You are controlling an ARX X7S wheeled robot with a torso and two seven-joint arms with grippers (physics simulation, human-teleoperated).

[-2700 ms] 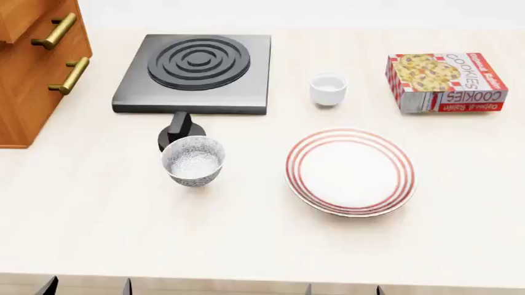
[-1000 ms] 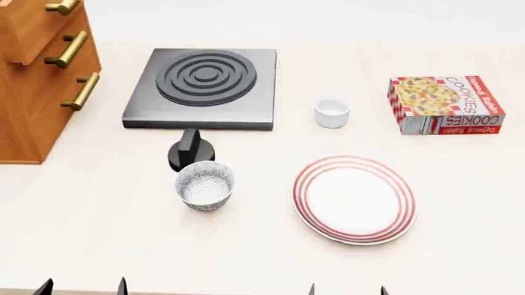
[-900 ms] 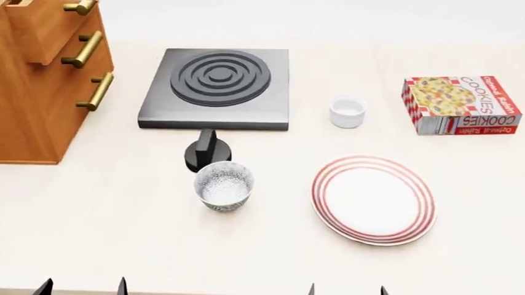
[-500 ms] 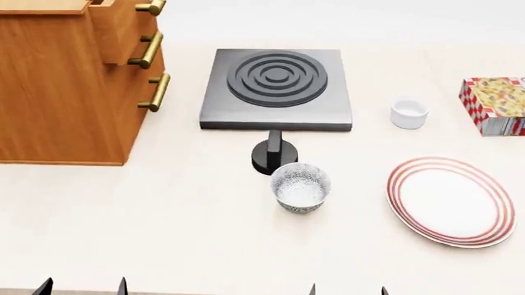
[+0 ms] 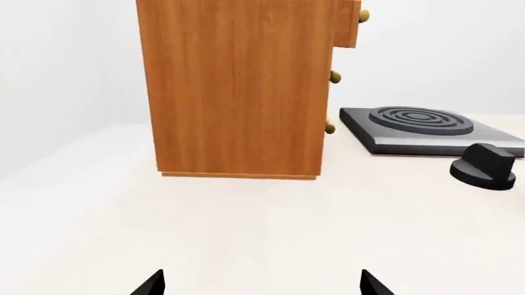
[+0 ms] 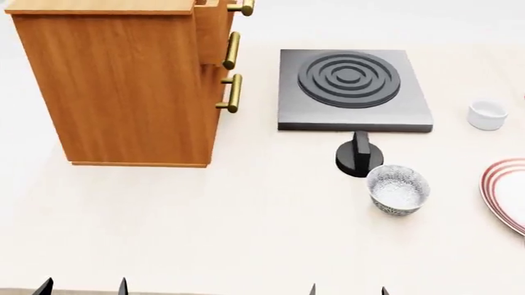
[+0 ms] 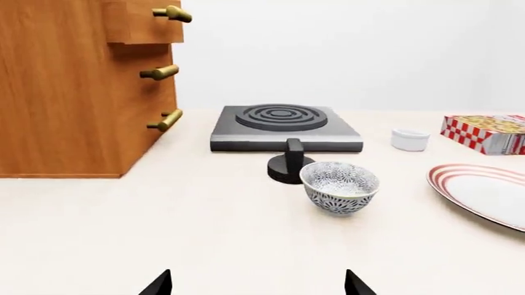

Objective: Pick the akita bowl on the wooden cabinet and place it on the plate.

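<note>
Target check: the task calls for the akita bowl on top of the wooden cabinet (image 6: pixel 123 86). That top is seen only edge-on, so no bowl is confirmed there. The speckled bowl (image 6: pixel 398 189) on the table (image 6: pixel 205 227), at 4 o'clock from the cabinet, is judged to be the twin; ignore it. Both end effectors, left (image 5: pixel 260 286) and right (image 7: pixel 256 284), have tips apart and hold nothing. Raise the view above the cabinet top before reaching. The plate (image 6: pixel 507 193) lies at 3 o'clock.

Left gripper (image 5: pixel 260 284) fingertips: two black pointed wedges, matte, plain (no screws or markings showed), seen nearer the camera than the wooden cabinet (image 5: pixel 238 86).
Right gripper (image 7: pixel 257 284) fingertips: the same black tapered pair.
Head view: four small dark tips, in two pairs.
Arms, cables: not visible.
</note>
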